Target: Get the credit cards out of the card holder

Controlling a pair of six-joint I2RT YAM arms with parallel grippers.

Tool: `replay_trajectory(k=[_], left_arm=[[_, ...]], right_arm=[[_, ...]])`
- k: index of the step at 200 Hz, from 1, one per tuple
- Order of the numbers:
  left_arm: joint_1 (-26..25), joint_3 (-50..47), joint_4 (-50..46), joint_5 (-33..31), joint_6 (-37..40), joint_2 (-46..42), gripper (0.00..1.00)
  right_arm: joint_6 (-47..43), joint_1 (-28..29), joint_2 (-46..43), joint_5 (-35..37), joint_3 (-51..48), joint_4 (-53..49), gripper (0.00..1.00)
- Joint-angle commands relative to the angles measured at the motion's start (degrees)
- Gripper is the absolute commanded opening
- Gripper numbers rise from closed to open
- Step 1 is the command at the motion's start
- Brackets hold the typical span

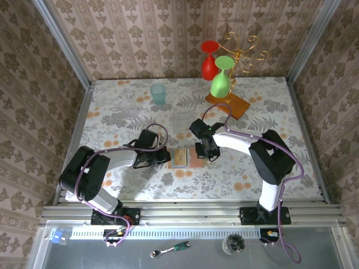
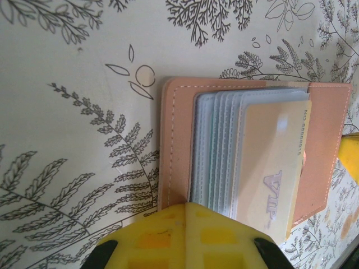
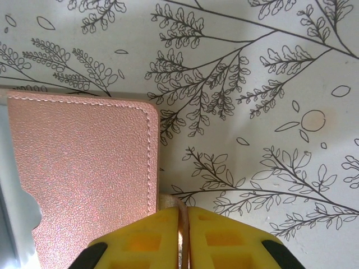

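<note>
**Card holder**: tan leather bifold, lying open and flat on the fern-print table, low centre of the top view, between the two arms

- Left gripper: yellow jaws pressed together, tips at the holder's lower edge in the left wrist view. Whether they bear down on the leather cannot be told
- Right gripper: jaws all but together, pinching a thin tan strip, seemingly the strap tab, just beside the holder's rounded corner
- Credit cards: a tan card marked VIP lies uppermost against the stacked grey-blue slots. Any further cards beneath are not discernible
- Handling, as judged: the cards are light, thin, stiff and slick-faced. They probably sit snug in the stitched pockets and would drag the light, floppy holder along unless it is pinned
- Best hold: the VIP card's exposed edge, toward the right of the left wrist view
- Farther back, upper centre of the top view, well apart from the holder: teal cup, wooden rack base, green glass, red glass
</note>
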Motion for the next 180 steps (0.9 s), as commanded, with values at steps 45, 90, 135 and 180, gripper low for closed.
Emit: replay_trajectory(k=[45, 90, 135, 180], left_arm=[[1.0, -1.4, -7.7, -2.6, 1.1, 2.8, 0.00], [1.4, -1.2, -8.5, -2.7, 1.1, 2.5, 0.00], [1.3, -0.8, -8.6, -2.2, 1.0, 2.6, 0.00], [1.3, -0.6, -8.7, -2.2, 0.8, 2.5, 0.00]], right_arm=[[-0.7, -0.1, 1.1, 7.5, -0.6, -7.0, 0.12], [-1.0, -0.1, 1.9, 8.5, 0.1, -8.2, 0.12], [-0.6, -0.2, 0.7, 7.2, -0.3, -7.8, 0.31], [-0.6, -1.1, 0.1, 8.9, -0.4, -9.1, 0.34]])
